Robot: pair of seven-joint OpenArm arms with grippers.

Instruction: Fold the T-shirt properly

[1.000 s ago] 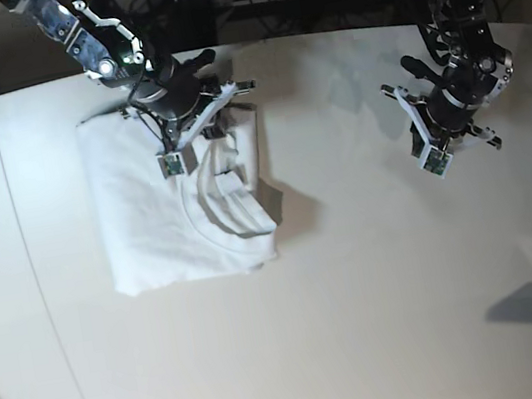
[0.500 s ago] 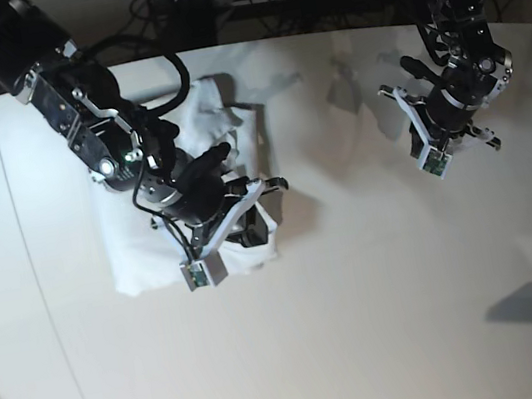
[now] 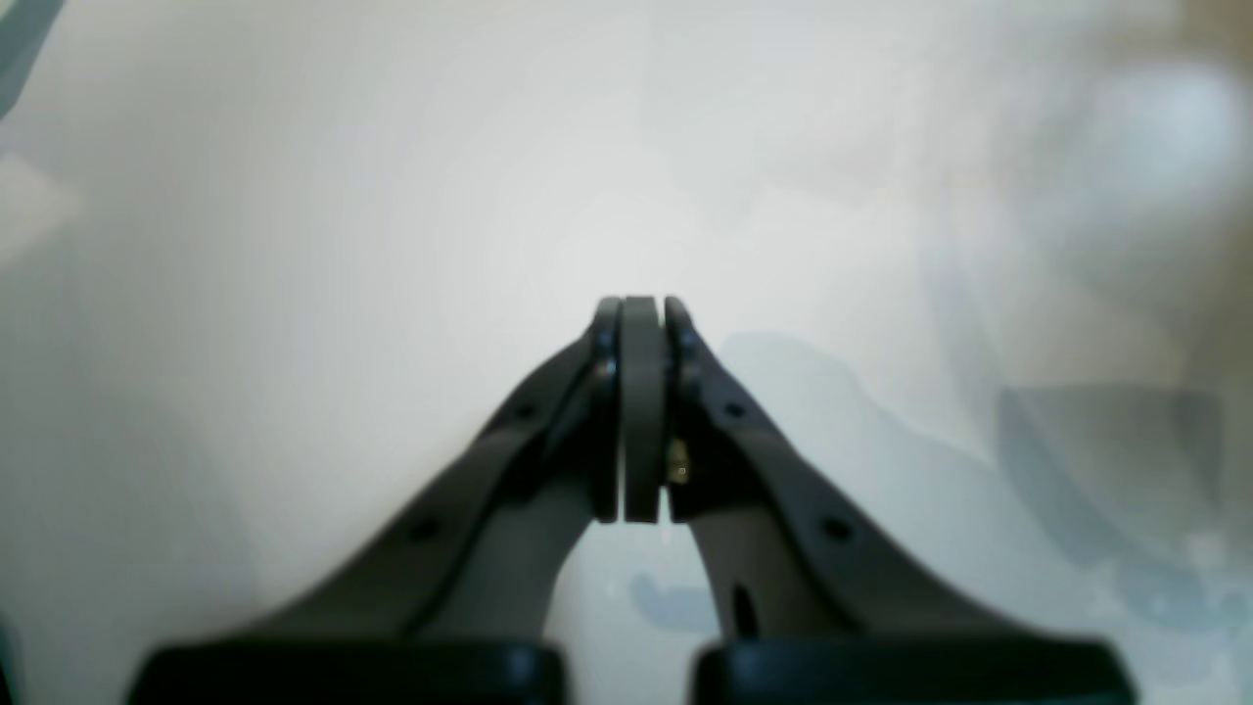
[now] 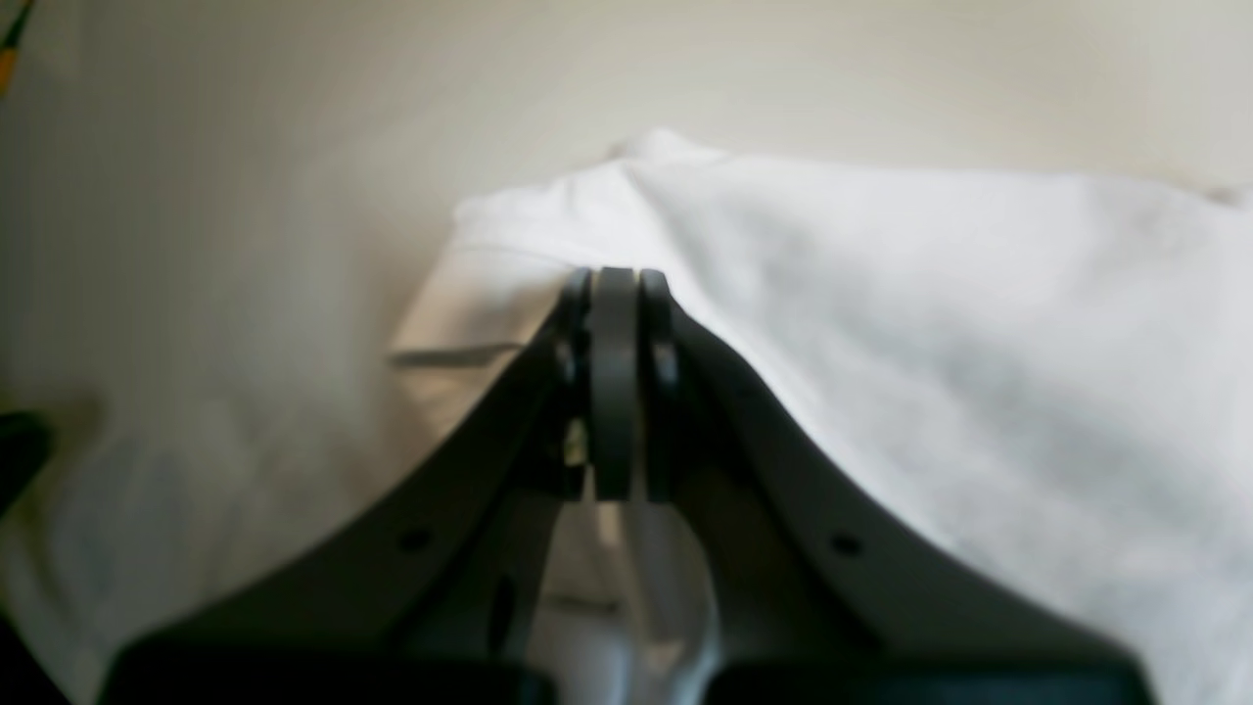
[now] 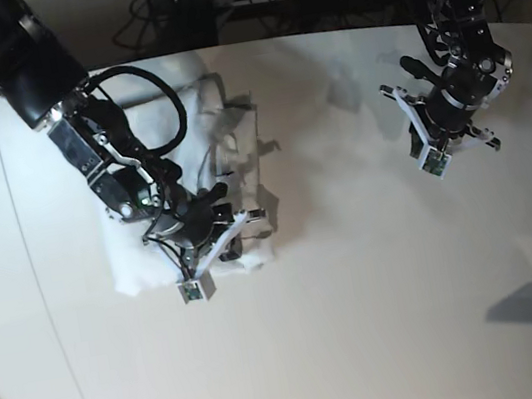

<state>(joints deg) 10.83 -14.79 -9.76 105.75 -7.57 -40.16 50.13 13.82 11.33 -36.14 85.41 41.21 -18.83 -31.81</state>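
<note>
Lying folded, T-shirt (image 5: 148, 218) long axis front-to-back, right pincer (image 4: 615, 294) closed above it, left pincer (image 3: 641, 318) closed.

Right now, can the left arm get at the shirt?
Probably not without a long move. The left gripper hangs shut over bare table, well apart from the shirt. Nothing lies between, but the right arm already stretches across the shirt.

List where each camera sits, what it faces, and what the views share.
Base: high above the table, looking down; both arms show.
Left wrist: behind the left claw, shut, facing bare tabletop.
Right wrist: behind the right claw, shut, facing the T-shirt.
Shared: base and right wrist both show the T-shirt and right claw.
</note>
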